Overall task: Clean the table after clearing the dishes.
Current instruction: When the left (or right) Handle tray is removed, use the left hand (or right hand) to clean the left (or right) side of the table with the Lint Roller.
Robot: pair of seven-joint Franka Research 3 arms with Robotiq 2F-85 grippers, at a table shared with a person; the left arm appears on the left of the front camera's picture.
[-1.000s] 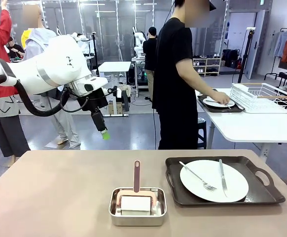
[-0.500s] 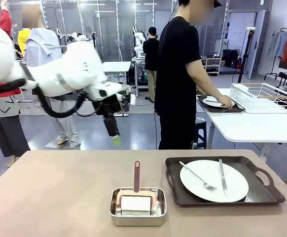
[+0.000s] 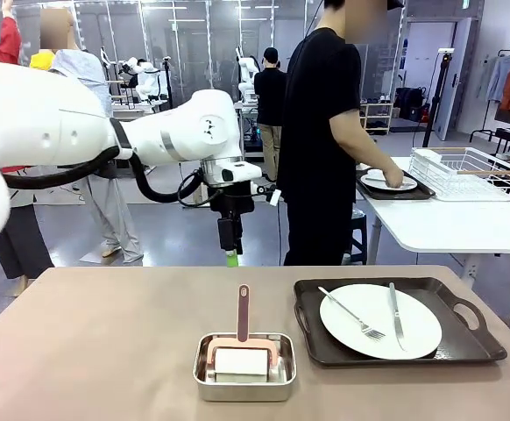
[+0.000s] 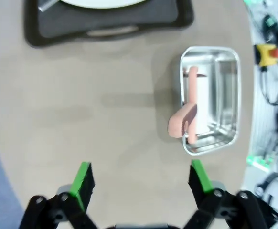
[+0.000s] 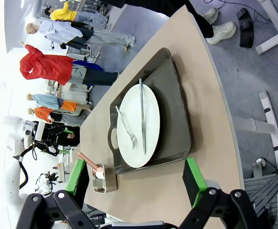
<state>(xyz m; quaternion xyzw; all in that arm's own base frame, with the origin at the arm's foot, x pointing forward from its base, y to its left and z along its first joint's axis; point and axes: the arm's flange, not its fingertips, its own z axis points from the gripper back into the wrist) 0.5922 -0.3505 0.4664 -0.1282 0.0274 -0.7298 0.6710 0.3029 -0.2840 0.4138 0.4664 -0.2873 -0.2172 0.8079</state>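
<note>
- Front view: the left gripper (image 3: 230, 254) is held above the far edge of the table (image 3: 106, 351); a tray (image 3: 465, 346) carrying a plate (image 3: 417, 338) is seen on the table's right.
- Left wrist view: the jaws are spread wide near the steel pan (image 4: 220, 71).
- Right wrist view: the right gripper (image 5: 135, 164) is likewise spread.

Low in the frame's centre, on the table (image 3: 97, 351), sits the pan (image 3: 201, 374) with the roller (image 3: 242, 349) in it (handle toward the far edge). Right of it lies a tray (image 3: 471, 338) bearing a plate (image 3: 413, 338), fork (image 3: 351, 313) left of knife (image 3: 396, 316). Behind the pan, above the far edge, hangs the left gripper (image 3: 231, 257). At upper right, a side table (image 3: 448, 230) carries a second tray (image 3: 388, 194) under a second plate (image 3: 378, 183), with a rack (image 3: 465, 167) to their right.
</note>
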